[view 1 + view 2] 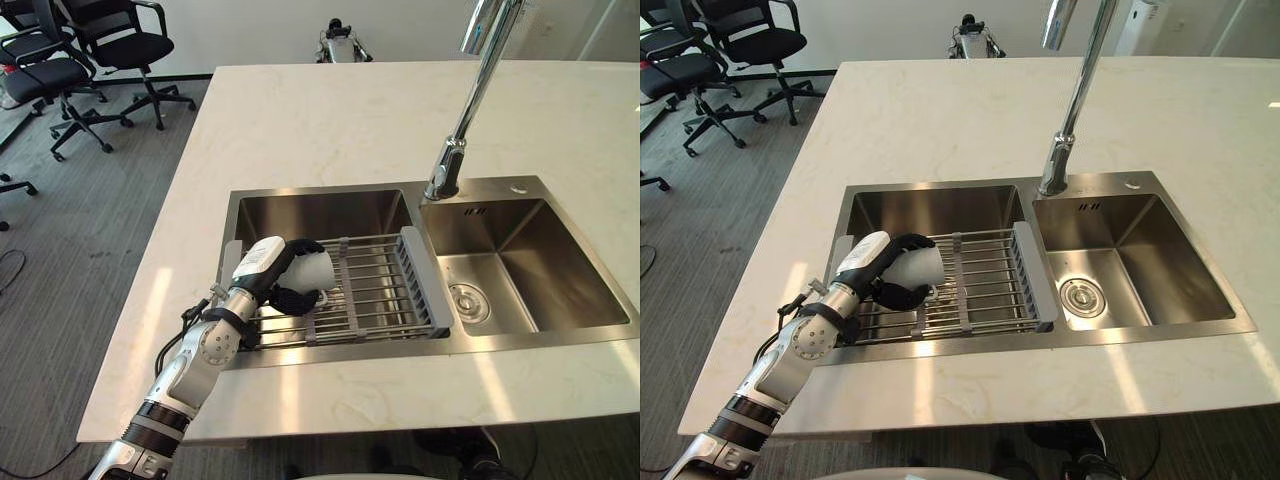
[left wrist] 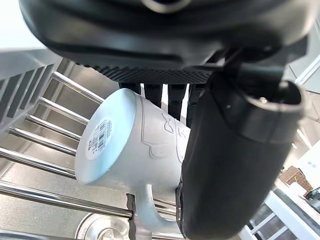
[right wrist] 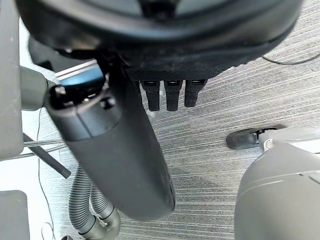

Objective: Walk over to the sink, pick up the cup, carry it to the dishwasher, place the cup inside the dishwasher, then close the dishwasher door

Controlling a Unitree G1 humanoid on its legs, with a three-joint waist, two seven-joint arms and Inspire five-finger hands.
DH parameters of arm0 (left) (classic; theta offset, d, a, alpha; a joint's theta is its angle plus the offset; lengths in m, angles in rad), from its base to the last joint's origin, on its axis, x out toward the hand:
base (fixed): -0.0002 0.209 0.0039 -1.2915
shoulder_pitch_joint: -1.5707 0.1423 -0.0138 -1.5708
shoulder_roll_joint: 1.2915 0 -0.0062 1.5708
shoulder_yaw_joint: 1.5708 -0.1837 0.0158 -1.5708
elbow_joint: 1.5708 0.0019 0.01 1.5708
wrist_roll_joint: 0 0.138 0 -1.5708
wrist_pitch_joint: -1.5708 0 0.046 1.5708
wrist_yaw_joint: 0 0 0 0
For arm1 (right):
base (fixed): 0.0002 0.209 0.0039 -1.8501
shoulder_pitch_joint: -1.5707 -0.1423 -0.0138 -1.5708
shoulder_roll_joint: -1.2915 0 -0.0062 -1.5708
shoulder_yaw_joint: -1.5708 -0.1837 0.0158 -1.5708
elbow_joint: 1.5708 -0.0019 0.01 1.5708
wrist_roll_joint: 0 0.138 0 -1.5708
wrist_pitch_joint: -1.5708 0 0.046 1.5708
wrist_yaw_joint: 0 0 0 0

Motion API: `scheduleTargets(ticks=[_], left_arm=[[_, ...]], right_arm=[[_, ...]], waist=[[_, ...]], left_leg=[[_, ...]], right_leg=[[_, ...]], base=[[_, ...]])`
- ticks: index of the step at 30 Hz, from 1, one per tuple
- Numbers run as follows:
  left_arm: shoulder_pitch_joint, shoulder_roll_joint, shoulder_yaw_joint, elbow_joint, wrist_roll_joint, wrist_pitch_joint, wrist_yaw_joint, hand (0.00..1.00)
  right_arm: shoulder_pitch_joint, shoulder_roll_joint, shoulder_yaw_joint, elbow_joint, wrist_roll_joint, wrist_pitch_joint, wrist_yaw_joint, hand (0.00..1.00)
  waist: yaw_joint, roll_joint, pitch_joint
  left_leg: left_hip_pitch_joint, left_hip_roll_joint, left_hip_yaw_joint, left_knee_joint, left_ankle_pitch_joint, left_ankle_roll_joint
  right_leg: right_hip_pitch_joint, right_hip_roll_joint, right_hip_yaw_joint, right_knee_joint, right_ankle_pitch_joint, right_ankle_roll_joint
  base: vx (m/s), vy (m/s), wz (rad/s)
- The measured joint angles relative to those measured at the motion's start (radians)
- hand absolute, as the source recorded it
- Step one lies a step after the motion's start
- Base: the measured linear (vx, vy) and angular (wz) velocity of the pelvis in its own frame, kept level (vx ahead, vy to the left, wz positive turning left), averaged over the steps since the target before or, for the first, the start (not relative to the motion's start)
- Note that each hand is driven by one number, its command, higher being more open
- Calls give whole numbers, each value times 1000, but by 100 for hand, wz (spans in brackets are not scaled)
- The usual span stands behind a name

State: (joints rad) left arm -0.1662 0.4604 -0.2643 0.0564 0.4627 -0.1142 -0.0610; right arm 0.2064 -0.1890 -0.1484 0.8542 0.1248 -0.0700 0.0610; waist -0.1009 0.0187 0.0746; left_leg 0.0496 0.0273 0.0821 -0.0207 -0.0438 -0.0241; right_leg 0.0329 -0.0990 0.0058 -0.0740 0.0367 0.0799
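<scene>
While the right hand (image 3: pixel 120 165) hangs relaxed and empty, the left hand (image 1: pixel 262 258) grasps the white cup (image 1: pixel 314 268), fingers and thumb curled round it, with the cup lying on its side on the wire rack (image 1: pixel 385 290) across the left basin of the sink (image 1: pixel 320 212).
</scene>
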Motion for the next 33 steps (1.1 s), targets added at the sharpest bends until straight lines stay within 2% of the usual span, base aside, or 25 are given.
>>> scheduleTargets(ticks=[7, 12, 13, 18, 21, 25, 26, 29, 31, 33], left_arm=[[41, -17, 2, -73, -42, 0, 45, 30], [82, -129, 35, -227, -120, -2, 97, 30], [132, -208, 65, -346, -243, -35, 158, 30], [154, -236, 90, -381, -289, -48, 187, 30], [198, -271, 102, -416, -416, -49, 197, 30], [230, -307, 101, -456, -559, -61, 212, 30], [231, -313, 101, -460, -593, -70, 212, 30], [233, -320, 100, -491, -653, -75, 215, 30], [233, -325, 95, -508, -675, -82, 220, 30], [230, -324, 80, -523, -678, -82, 230, 30]], right_arm=[[2, 1, -2, 0, 0, 0, -9, 90], [-1, 32, -23, 0, 1, -1, -17, 90], [10, 44, -25, 0, 4, -1, -19, 90], [12, 46, -42, 0, 10, -1, -25, 90], [5, 52, -43, 0, 14, -2, -29, 90], [2, 68, -43, 0, 41, -2, -39, 90], [2, 73, -42, 0, 44, -2, -40, 90], [-4, 82, -40, -21, 51, -2, -47, 90], [-4, 96, -40, -68, 52, -1, -57, 90], [2, 106, -40, -122, 54, -2, -71, 90]], waist=[[3, -1, 1], [16, -9, 6], [22, -15, 10], [33, -19, 12], [34, -23, 15], [48, -31, 18], [60, -34, 18], [61, -43, 24], [61, -48, 30], [59, -55, 39]], left_leg=[[2, 1, 1, 3, 0, 0], [8, 2, 11, 7, -3, 1], [22, 7, 17, 24, -15, -2], [22, 9, 26, 30, -17, -2], [23, 12, 47, 38, -25, -1], [17, 24, 86, 94, -68, -2], [5, 31, 107, 124, -89, -3], [-49, 51, 139, 212, -136, -4], [-100, 86, 166, 303, -183, -4], [-135, 106, 172, 364, -211, 1]], right_leg=[[0, 0, 4, 7, -1, 0], [-2, 3, 23, 25, -5, 1], [-3, 7, 33, 66, -29, 1], [-12, 10, 44, 80, -32, 1], [-21, 14, 66, 86, -32, 2], [-23, 23, 105, 90, -31, 3], [-35, 29, 126, 95, -31, 4], [-74, 42, 163, 111, -23, 10], [-108, 62, 190, 130, -8, 18], [-134, 74, 164, 152, 3, 28]], base=[[-36, -21, -1], [-44, -20, -7], [-124, -46, -13], [-54, -24, -7], [-7, -5, -20], [-9, 7, -33], [-24, 8, -42], [-25, 8, -44], [-28, 9, -47], [-62, 29, -23]])
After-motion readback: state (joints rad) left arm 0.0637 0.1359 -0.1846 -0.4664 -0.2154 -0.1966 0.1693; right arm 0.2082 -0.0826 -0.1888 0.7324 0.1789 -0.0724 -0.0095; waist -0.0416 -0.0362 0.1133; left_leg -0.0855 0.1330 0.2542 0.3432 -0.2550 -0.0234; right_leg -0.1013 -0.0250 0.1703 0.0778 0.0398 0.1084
